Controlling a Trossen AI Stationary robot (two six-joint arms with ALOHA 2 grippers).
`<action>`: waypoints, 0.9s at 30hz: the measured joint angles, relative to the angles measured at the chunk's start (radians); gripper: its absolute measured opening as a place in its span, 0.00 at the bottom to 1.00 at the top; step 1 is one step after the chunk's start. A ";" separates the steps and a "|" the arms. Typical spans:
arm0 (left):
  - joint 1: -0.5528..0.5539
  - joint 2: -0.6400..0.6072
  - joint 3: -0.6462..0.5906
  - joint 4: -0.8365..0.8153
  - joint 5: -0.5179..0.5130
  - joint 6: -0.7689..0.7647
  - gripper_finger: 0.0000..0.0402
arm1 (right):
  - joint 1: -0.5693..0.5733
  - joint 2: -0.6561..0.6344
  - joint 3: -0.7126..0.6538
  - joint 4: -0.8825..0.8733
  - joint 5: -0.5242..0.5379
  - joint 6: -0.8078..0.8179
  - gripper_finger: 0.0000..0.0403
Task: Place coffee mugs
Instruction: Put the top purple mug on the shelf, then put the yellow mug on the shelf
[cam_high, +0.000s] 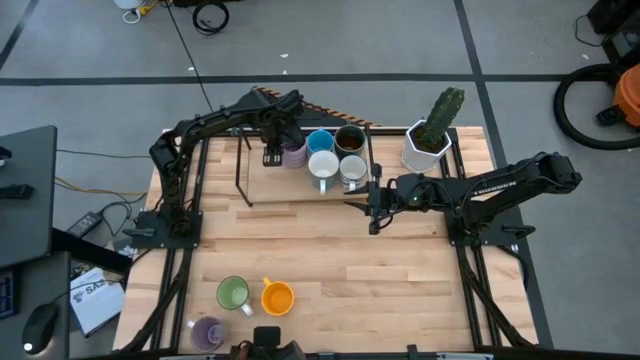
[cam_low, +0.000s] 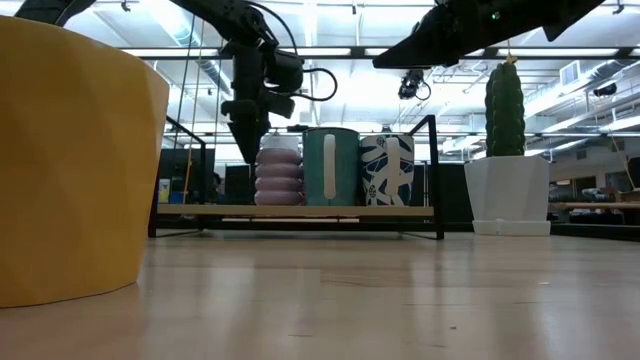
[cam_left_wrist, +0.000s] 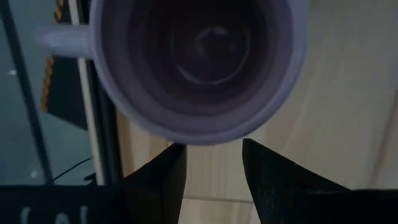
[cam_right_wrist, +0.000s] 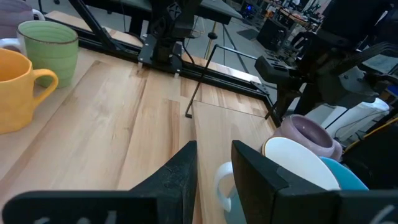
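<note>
Hovering over the purple mug (cam_high: 293, 153) on the rack (cam_high: 375, 160) at the far side of the tabletop (cam_high: 320, 250), your left hand (cam_high: 272, 152) has its fingers (cam_left_wrist: 158, 183) spread with only bare wood between them; it holds nothing. In the left wrist view the mug's mouth faces straight up at the camera, rim just ahead of the fingertips, handle out to one side. So that mug looks set down, upright, and let go.

Rack now carries the purple mug, a blue mug (cam_high: 320, 142), a dark brown mug (cam_high: 350, 138), a white mug (cam_high: 322, 166) and a patterned white mug (cam_high: 353, 170), packed touching or nearly so.

What the next move turns on: the three loose mugs sit at the near edge, well apart from the rack. Green mug (cam_high: 233, 293), orange mug (cam_high: 277, 297) and a second purple mug (cam_high: 207, 333) all lie left of centre, clearly on the left arm's side. They stand upright, mouths up, handles sideways.

Your right hand (cam_high: 374, 215) hangs mid-table just in front of the rack's right part, fingers part open, empty. The right wrist view looks past them at the white mug. It's closer to the rack than to the loose mugs.

My read: left arm fetches, right arm waits. Lift straight up off the purple mug first; the neighbours are tight. The cactus pot (cam_high: 427, 145) stays out of it.
</note>
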 joint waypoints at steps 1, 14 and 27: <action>-0.002 0.000 0.003 -0.010 -0.019 0.000 0.40 | 0.000 0.000 0.000 0.000 0.000 0.000 0.26; -0.141 -0.213 0.009 -0.085 0.051 -0.138 0.40 | 0.004 0.000 0.000 0.024 0.001 -0.006 0.26; -0.660 -0.291 -0.029 -0.112 0.207 -0.661 0.40 | 0.011 0.000 0.000 0.088 0.098 -0.108 0.26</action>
